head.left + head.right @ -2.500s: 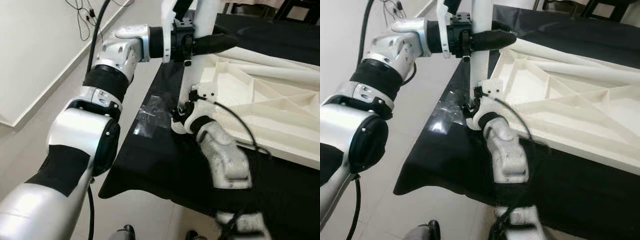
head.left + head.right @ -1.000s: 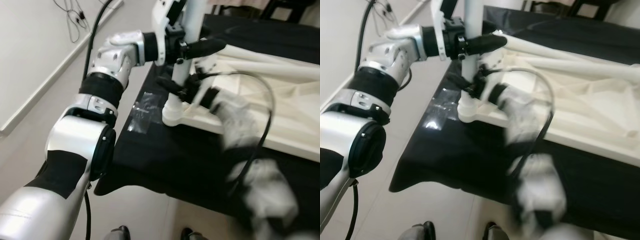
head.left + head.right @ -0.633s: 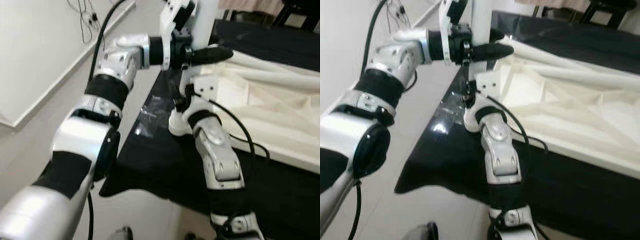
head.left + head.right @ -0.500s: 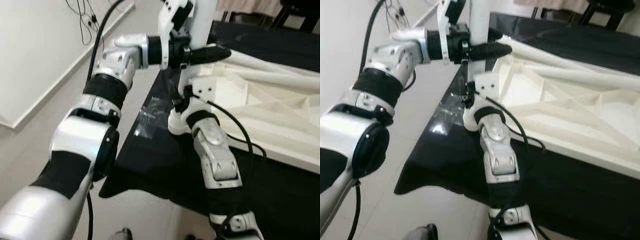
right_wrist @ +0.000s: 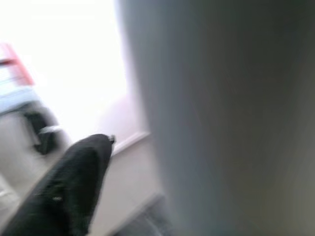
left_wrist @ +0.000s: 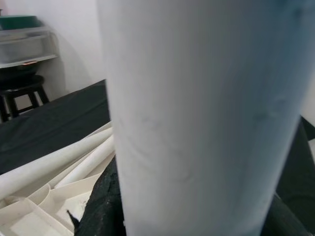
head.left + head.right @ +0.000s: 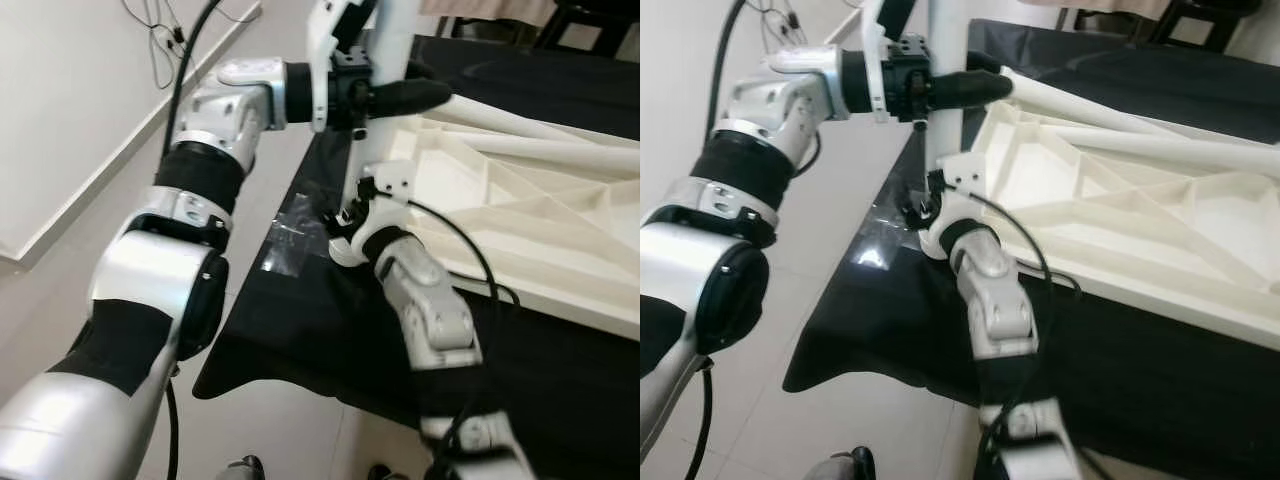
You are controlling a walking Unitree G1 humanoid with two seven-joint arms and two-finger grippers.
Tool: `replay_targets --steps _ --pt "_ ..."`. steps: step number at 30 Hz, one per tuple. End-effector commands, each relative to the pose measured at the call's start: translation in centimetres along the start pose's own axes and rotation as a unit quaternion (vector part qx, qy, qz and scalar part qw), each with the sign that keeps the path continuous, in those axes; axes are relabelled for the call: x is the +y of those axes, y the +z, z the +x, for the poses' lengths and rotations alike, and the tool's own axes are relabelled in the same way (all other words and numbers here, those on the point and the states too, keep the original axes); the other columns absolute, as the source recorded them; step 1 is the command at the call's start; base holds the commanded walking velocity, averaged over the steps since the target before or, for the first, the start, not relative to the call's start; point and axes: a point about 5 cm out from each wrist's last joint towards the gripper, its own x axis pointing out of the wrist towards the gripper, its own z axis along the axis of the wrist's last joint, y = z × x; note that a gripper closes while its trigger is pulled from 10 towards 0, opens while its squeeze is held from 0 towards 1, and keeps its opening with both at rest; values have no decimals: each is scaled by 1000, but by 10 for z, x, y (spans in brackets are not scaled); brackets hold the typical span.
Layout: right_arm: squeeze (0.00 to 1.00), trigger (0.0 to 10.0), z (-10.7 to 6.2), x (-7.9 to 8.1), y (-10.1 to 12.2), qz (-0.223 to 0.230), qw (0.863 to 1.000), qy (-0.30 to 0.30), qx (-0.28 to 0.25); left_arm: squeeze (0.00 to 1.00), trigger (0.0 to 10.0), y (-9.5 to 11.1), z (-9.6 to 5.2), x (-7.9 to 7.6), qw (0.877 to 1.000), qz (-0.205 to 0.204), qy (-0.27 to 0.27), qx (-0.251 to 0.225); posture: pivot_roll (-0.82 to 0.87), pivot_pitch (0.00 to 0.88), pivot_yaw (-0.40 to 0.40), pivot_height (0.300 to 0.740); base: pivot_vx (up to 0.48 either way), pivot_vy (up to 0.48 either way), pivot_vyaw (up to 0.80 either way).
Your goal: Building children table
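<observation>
The white table top (image 7: 520,200) lies upside down on a black cloth. A white table leg (image 7: 368,140) stands upright at its near left corner. My left gripper (image 7: 400,95) is shut around the leg high up, and the leg (image 6: 197,123) is pressed between its black fingers (image 6: 98,206). My right gripper (image 7: 345,215) sits at the leg's foot, by the corner socket. In the blurred right wrist view one finger (image 5: 64,196) stands a little apart from the leg (image 5: 226,123). Two loose legs (image 7: 1120,110) lie across the table top.
The black-covered work surface (image 7: 300,320) ends just left of the leg, above pale floor tiles. A clear tape patch (image 7: 290,235) is stuck on the cloth near the corner. Cables (image 7: 160,30) trail along the white wall at the left. Dark furniture legs (image 7: 590,15) stand behind.
My right arm swung out blurred a second ago, then came back to the leg's foot. The left gripper kept its hold on the leg. The camera shifted slightly.
</observation>
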Motion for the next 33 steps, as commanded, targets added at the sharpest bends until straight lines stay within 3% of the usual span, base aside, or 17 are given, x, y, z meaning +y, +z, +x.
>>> replay_targets --steps 1,2,4,8,12,13,15,16,21,26,27,29,30,32,33 --pt "675 10000 17 32 8 -4 990 142 -21 0 0 -5 15 -11 999 -2 -34 -4 61 209 33 740 0 0 0" --pt "0 10000 17 26 9 -14 987 161 -15 0 0 -5 15 -11 999 -2 -37 -4 63 208 32 740 0 0 0" --pt "0 10000 18 16 12 -17 980 197 -1 0 0 -5 15 -12 999 -1 -44 -5 65 209 30 740 0 0 0" --pt "0 10000 20 11 14 -9 975 224 4 0 0 -5 14 -14 998 -2 -55 -6 66 210 28 740 0 0 0" --pt "0 10000 23 6 14 30 962 273 11 0 0 -6 14 -17 997 -4 -75 -7 69 216 32 740 0 0 0" --pt "0 7294 25 2 12 44 956 289 18 0 0 -6 13 -18 996 -4 -85 -6 67 217 36 740 0 0 0" --pt "0 7294 25 2 12 44 956 289 18 0 0 -6 13 -18 996 -4 -85 -6 67 217 36 740 0 0 0" --pt "0 0 25 0 8 53 952 301 28 0 0 -7 13 -19 996 -3 -92 -6 67 218 35 740 0 0 0" --pt "0 0 24 -5 -3 49 946 316 52 0 0 -9 10 -21 995 0 -100 -3 65 224 35 740 0 0 0" --pt "0 0 24 -7 -7 45 951 302 54 0 0 -11 9 -20 995 0 -96 -2 65 224 35 740 0 0 0" --pt "0 0 24 -9 -9 41 955 291 52 0 1765 -11 8 -19 996 -2 -86 -1 64 228 39 740 0 0 0" --pt "0 0 24 -9 -9 41 955 291 52 0 1765 -11 8 -19 996 -2 -86 -1 64 228 39 740 0 0 0" --pt "0 0 24 -11 -10 33 961 270 51 1000 10000 -13 7 -16 997 -7 -70 2 64 227 38 740 0 0 0" --pt "0 0 23 -19 -14 21 977 206 48 1000 10000 -12 -1 -12 999 -2 -43 4 53 224 33 740 0 0 0" --pt "0 0 23 -19 -14 21 977 206 48 1000 10000 -12 -1 -12 999 -2 -43 4 53 224 33 740 0 0 0"
